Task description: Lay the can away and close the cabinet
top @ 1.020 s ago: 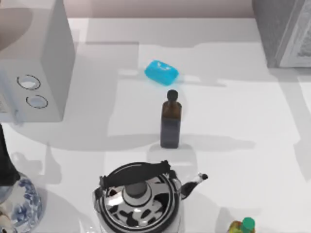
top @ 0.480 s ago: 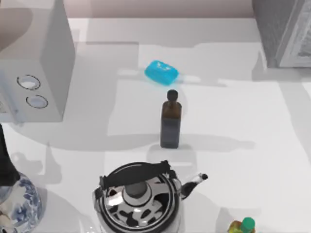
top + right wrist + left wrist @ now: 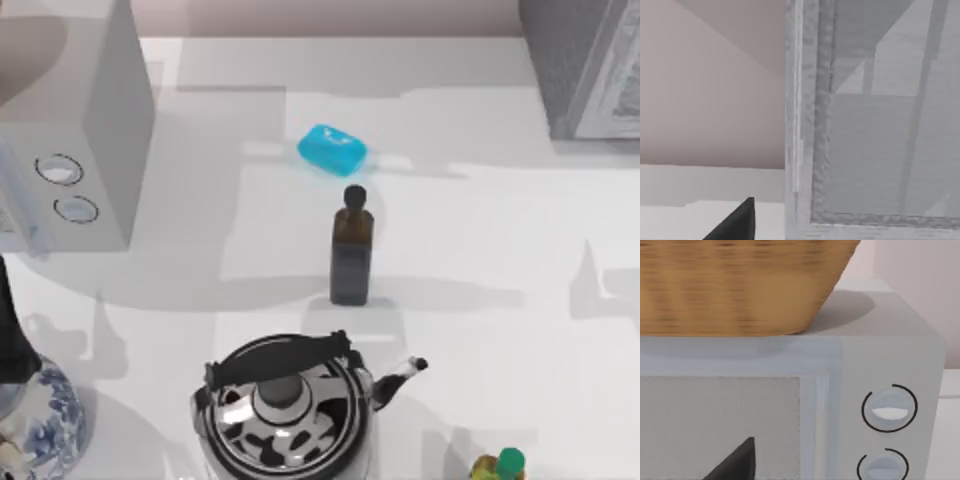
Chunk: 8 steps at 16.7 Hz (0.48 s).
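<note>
Since the earlier frames the things on the tabletop (image 3: 480, 230) have kept their places; what has shifted is the shadow by the right edge, which now falls lower, about midway down that edge, suggesting that the right arm is travelling out of sight above it. The cabinet (image 3: 585, 65) stands at the far right corner, its pale door panel facing the front edge; the right wrist view looks closely at its moulded frame (image 3: 807, 125) and panel, with one dark fingertip (image 3: 737, 222) of the right end effector low in that picture. I cannot tell whether that end effector is spread or pressed together, nor the left one, whose fingertip (image 3: 737, 462) shows before the white box (image 3: 75, 150) with two dials at the left edge, a basket (image 3: 740, 285) on top of it. The can is not to be found, so it is likely already inside the cabinet. By my judgement the door is already shut flush: the step in hand is drawing the right end effector back from it, with no push left to do.
</note>
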### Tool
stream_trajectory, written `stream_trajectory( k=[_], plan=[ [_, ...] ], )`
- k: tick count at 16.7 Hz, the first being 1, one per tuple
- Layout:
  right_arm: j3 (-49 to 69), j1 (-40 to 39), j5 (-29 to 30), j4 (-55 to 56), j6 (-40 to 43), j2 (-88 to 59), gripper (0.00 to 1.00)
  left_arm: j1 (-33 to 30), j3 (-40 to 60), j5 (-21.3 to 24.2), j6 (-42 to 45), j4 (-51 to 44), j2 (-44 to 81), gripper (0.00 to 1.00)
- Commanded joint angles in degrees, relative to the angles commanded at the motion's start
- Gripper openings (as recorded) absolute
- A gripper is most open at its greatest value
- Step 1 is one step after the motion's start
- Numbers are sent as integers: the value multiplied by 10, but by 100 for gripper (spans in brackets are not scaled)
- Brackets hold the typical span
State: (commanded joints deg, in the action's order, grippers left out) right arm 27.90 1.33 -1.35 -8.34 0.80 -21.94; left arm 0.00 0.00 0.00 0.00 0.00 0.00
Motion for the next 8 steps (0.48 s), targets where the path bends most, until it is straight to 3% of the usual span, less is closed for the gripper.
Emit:
stream_trajectory(
  k=[4,8],
  plan=[
    [-181,-7,6,51,-4,143,100,0,0,0,0,0,0,100],
    [-270,-13,12,80,-8,213,100,0,0,0,0,0,0,100]
  ],
)
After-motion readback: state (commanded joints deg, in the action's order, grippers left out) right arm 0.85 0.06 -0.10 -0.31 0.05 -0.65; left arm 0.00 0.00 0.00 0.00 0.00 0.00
